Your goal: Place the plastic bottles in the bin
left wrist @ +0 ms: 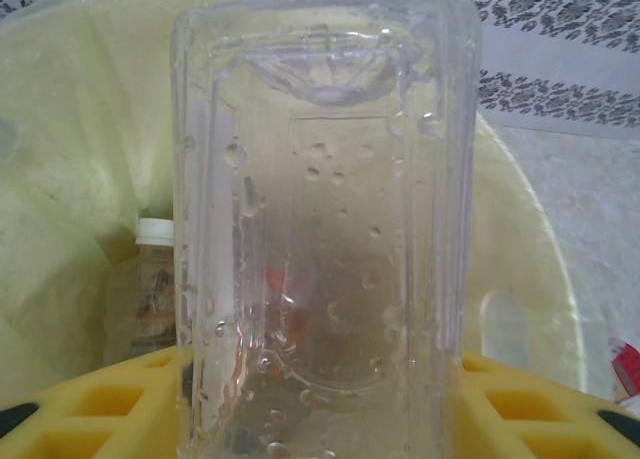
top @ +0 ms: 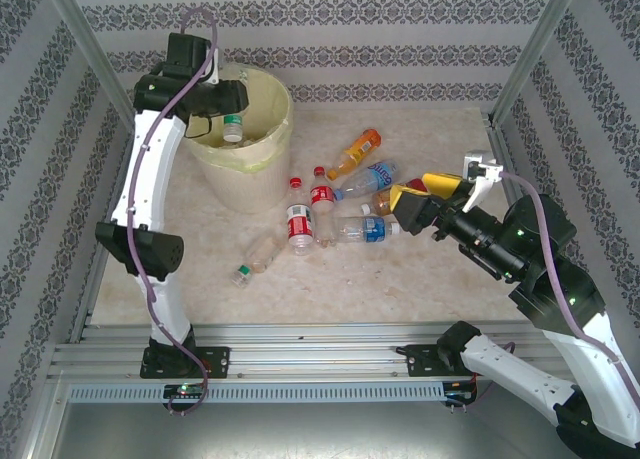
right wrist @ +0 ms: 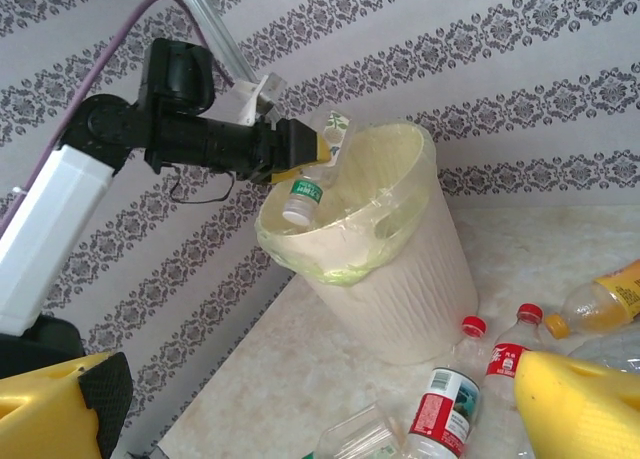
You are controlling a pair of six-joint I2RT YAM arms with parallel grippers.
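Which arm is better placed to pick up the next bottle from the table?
Right. The right gripper is open near the loose bottles on the table; the left gripper is over the bin, shut on a clear bottle.

A robotics lab test cell — patterned wallpaper panels (top: 350, 14) stand on three sides, framed by bare aluminium posts (top: 90, 54). The marble-look tabletop (top: 400, 299) ends at slotted aluminium rails (top: 320, 344) along its near edge, where two cabled robot arms are bolted down — left base (top: 182, 361), right base (top: 452, 347).
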